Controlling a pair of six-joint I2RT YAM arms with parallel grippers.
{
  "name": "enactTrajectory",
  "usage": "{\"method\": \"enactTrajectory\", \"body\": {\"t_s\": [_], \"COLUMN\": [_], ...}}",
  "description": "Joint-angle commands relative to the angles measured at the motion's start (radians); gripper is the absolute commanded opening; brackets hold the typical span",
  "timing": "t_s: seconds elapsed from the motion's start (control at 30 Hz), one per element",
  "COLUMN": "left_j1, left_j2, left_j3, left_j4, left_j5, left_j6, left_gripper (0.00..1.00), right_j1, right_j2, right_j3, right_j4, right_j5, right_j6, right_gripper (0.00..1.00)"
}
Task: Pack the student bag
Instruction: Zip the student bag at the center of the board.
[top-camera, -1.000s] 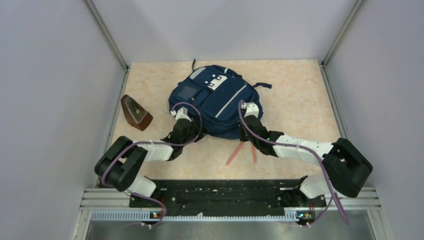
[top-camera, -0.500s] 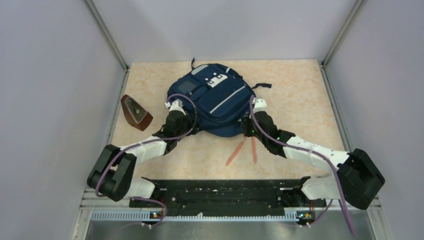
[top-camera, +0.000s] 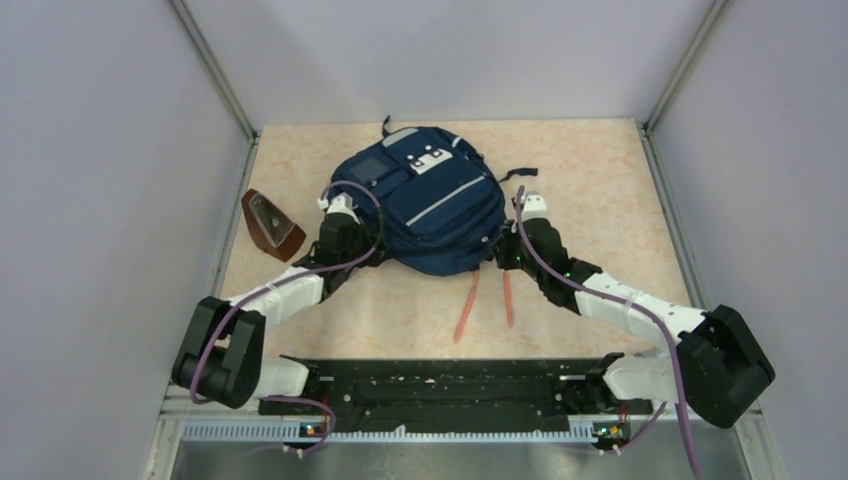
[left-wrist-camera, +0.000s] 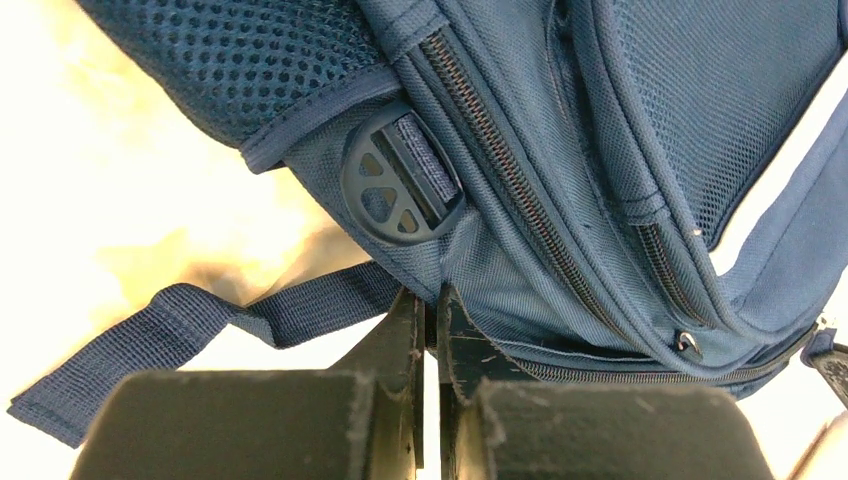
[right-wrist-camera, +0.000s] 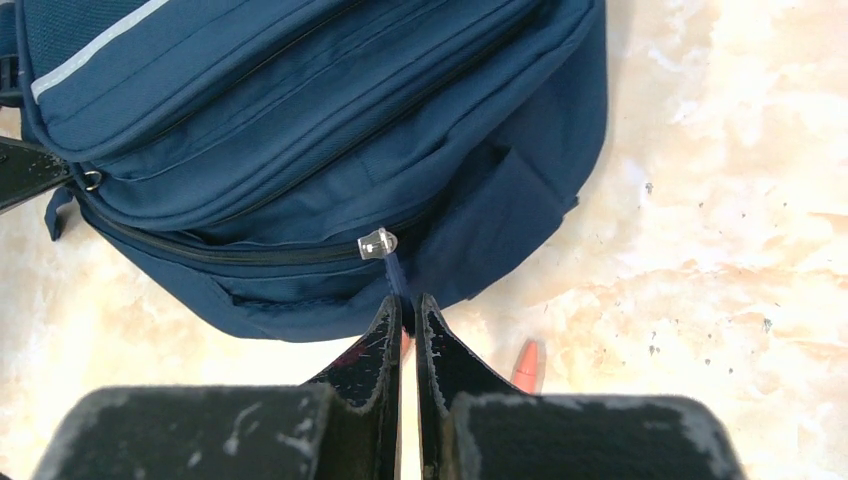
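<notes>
The student bag (top-camera: 430, 205), navy blue with grey strips and a white patch, lies flat in the middle of the table. My left gripper (top-camera: 362, 250) sits at the bag's near left corner. In the left wrist view its jaws (left-wrist-camera: 430, 300) are shut on a fold of the bag's fabric, just below a round strap buckle (left-wrist-camera: 402, 187). At the near right corner, my right gripper (top-camera: 495, 262) is shut on the blue pull tab (right-wrist-camera: 400, 285). That tab hangs from a silver zip slider (right-wrist-camera: 377, 243).
Two orange pencils (top-camera: 466, 308) (top-camera: 508, 298) lie on the table just in front of the bag, between the arms. A brown wedge-shaped object (top-camera: 270, 225) stands at the left edge. Grey walls close in the table on three sides.
Both arms have swung outward and reached farther back. The bag has shifted a little left, and more of the pencils shows. The left jaws closed fully on the fabric.
</notes>
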Motion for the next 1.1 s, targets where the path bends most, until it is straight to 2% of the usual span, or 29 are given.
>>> {"method": "enactTrajectory", "body": {"t_s": [0.0, 0.17, 0.27, 0.33, 0.43, 0.53, 0.63, 0.77, 0.9, 1.07], "left_j1": [0.092, 0.137, 0.137, 0.136, 0.117, 0.028, -0.115, -0.251, -0.314, -0.393], "left_j2": [-0.051, -0.048, -0.042, -0.045, -0.093, -0.177, -0.255, -0.268, -0.174, 0.008], "left_j3": [0.052, 0.091, 0.135, 0.155, 0.138, 0.114, 0.097, 0.075, 0.064, 0.117], "left_j4": [0.005, -0.017, -0.056, -0.077, -0.058, -0.054, -0.038, 0.04, 0.163, 0.235], "left_j5": [-0.122, -0.138, -0.12, -0.076, -0.041, -0.111, -0.187, -0.075, 0.109, 0.137], "left_j6": [0.068, 0.087, 0.132, 0.156, 0.194, 0.279, 0.419, 0.582, 0.688, 0.854], "left_gripper": [0.0, 0.0, 0.0, 0.13, 0.44, 0.56, 0.58, 0.58, 0.58, 0.58], "right_j1": [-0.057, -0.078, -0.078, -0.078, -0.078, -0.078, -0.078, -0.078, -0.078, -0.078], "right_j2": [-0.009, 0.018, 0.018, 0.023, 0.02, 0.002, -0.017, -0.033, -0.048, -0.054], "right_j3": [0.006, 0.022, 0.022, 0.026, 0.026, 0.016, 0.015, 0.021, 0.024, 0.028], "right_j4": [0.022, 0.019, 0.051, 0.062, 0.055, 0.054, 0.053, 0.046, 0.046, 0.045], "right_j5": [0.062, 0.044, -0.034, -0.087, -0.11, -0.122, -0.144, -0.155, -0.181, -0.188], "right_j6": [0.01, 0.016, -0.006, -0.028, -0.041, -0.053, -0.067, -0.071, -0.066, -0.062], "right_gripper": [0.0, 0.0, 0.0, 0.0, 0.0, 0.0, 0.0, 0.0, 0.0, 0.0]}}
